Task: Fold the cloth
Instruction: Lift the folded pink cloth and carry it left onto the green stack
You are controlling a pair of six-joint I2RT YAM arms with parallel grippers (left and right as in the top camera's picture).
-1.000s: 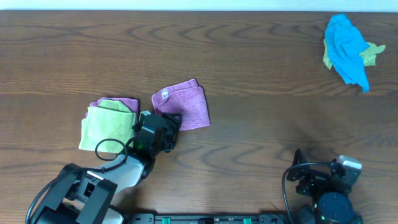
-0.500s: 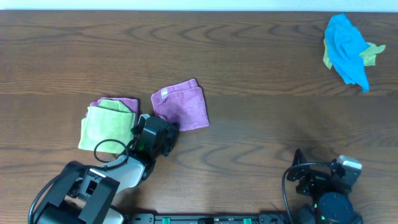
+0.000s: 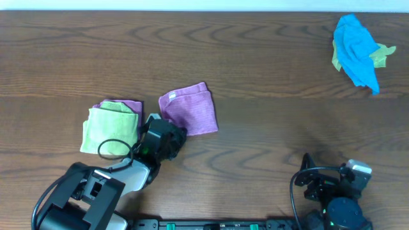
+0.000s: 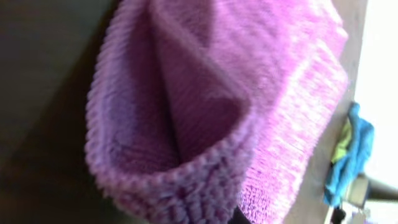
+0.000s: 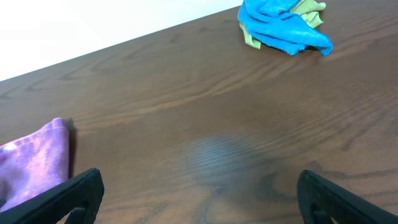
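A folded purple cloth (image 3: pixel 190 108) lies on the wooden table (image 3: pixel 255 76) left of centre. My left gripper (image 3: pixel 167 135) is at its near left corner and shut on the cloth's edge. In the left wrist view the purple cloth (image 4: pixel 211 112) fills the middle of the frame, its bunched edge right at the camera and hiding the fingers. My right gripper (image 5: pixel 199 199) stands open over bare wood at the near right of the table, with nothing between its fingers (image 5: pixel 81 190). The right wrist view catches the purple cloth (image 5: pixel 37 162) at its left edge.
A folded green cloth (image 3: pixel 110 128) rests on another purple cloth (image 3: pixel 131 105) just left of my left arm. A crumpled blue cloth (image 3: pixel 356 48) lies on a yellow-green one (image 3: pixel 383 54) at the far right corner; the blue cloth (image 5: pixel 280 25) also shows in the right wrist view.
My left gripper has closed on the purple cloth's near edge, and the cloth has shifted slightly to the right. The right arm has not moved.
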